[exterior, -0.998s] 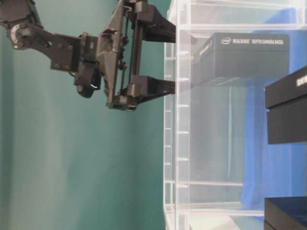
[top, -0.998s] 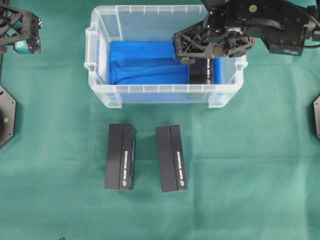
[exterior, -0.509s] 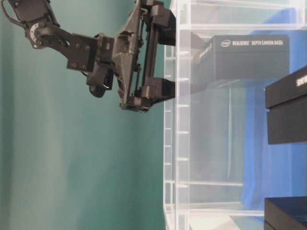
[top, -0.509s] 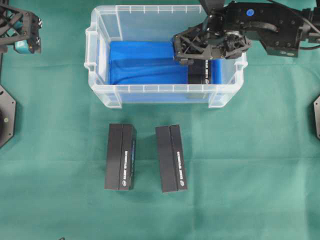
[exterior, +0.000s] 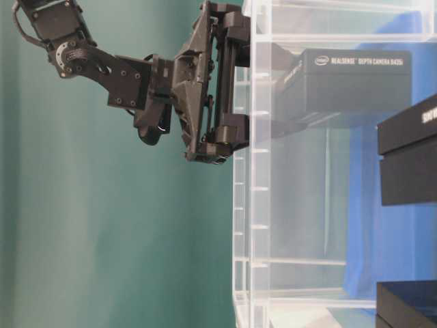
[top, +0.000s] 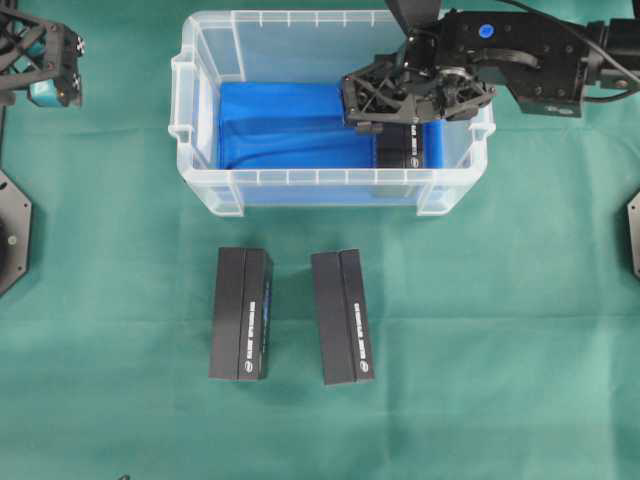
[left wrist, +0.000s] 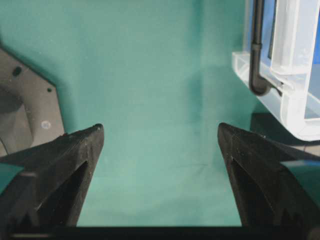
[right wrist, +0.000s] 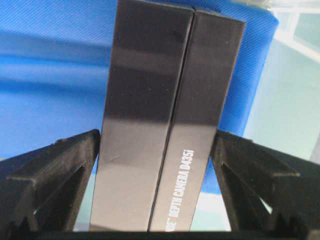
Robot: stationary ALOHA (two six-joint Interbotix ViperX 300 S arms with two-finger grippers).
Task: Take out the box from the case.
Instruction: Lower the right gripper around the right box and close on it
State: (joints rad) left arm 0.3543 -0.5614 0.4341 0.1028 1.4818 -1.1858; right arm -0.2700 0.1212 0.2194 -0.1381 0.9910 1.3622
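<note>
The case [top: 300, 177] is a clear plastic bin at the table's far middle, lined with a blue cloth [top: 290, 125]. At its right end lies a black box [top: 400, 150], printed "DEPTH CAMERA D435i". My right gripper [top: 398, 118] reaches down into the case with its jaws wide, one on each long side of the box [right wrist: 160, 125]. The left finger [right wrist: 60, 165] is at the box's edge, and a thin gap shows beside the right finger [right wrist: 250, 165]. The box rests on the cloth [right wrist: 50, 75]. My left gripper [left wrist: 160, 130] hangs open and empty over the green mat at the far left [top: 45, 60].
Two more black boxes [top: 240, 312] [top: 342, 316] lie side by side on the green mat in front of the case. Grey hexagonal arm bases sit at the left edge [top: 10, 230] and the right edge [top: 633, 230]. The case's corner [left wrist: 295, 75] shows in the left wrist view.
My right gripper has moved further into the case, so its open fingers now sit on either side of the box. The left arm and the boxes on the mat have not moved.
</note>
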